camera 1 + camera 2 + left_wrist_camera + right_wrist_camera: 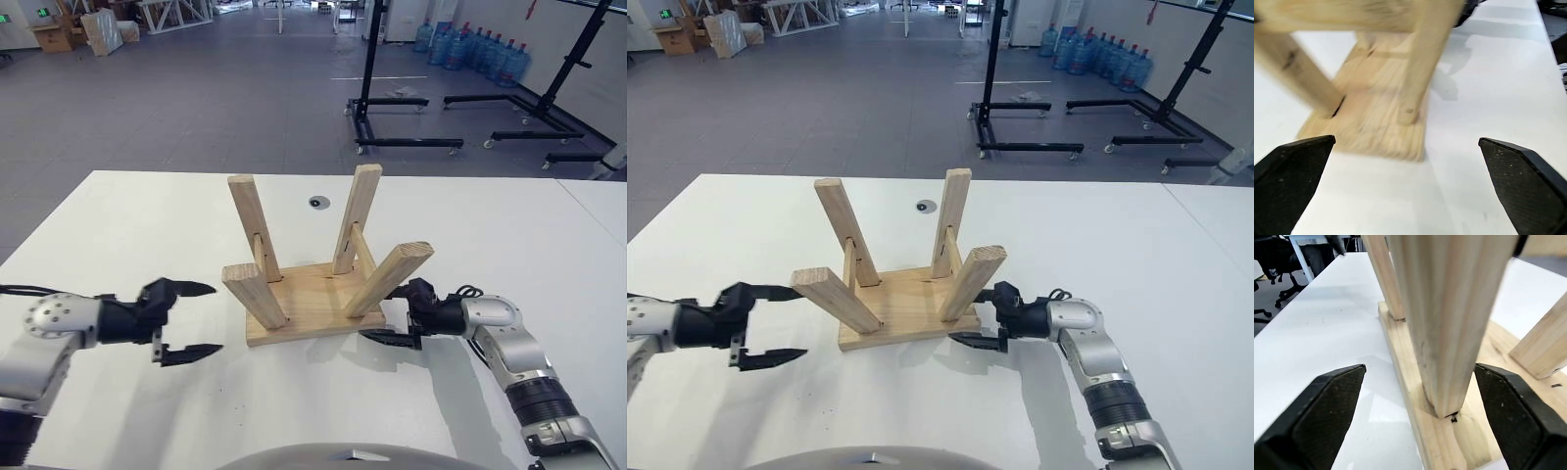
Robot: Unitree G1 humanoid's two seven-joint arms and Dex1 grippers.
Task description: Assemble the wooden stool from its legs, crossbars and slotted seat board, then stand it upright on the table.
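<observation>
Nearest, the left gripper (199, 318) is seen low over the white worktop (127, 225), its fingers (1293, 171) spread wide with nothing between them; the upturned stool (313, 284) lies just beyond their tips, not touched. On the other side the right gripper (380, 313) is held at the edge of the seat board (309, 311), its fingers (1332, 401) likewise parted and gripping nothing, with the base of the near-right leg (390, 277) standing between them. The seat board rests flat on the worktop, and the near-left leg (255, 296) leans up and outward just past the left fingers. Farther from both sets of fingers the two far legs (358, 217) rise, with what seems to be a short crossbar (361, 253) against one of them. The stool is judged stiff and fairly light, being solid wood, but smooth enough to slip in hard fingers, and the leg joints may be only pressed in, so a pull on a leg's tip could work it loose. Hold is best taken on the two opposite edges of the seat board, or on legs close to their bases, so that it can be turned over evenly. Beyond the stool a small round grommet (318, 203) is set in the worktop, and black wheeled frames (402, 108) stand on the floor behind.
</observation>
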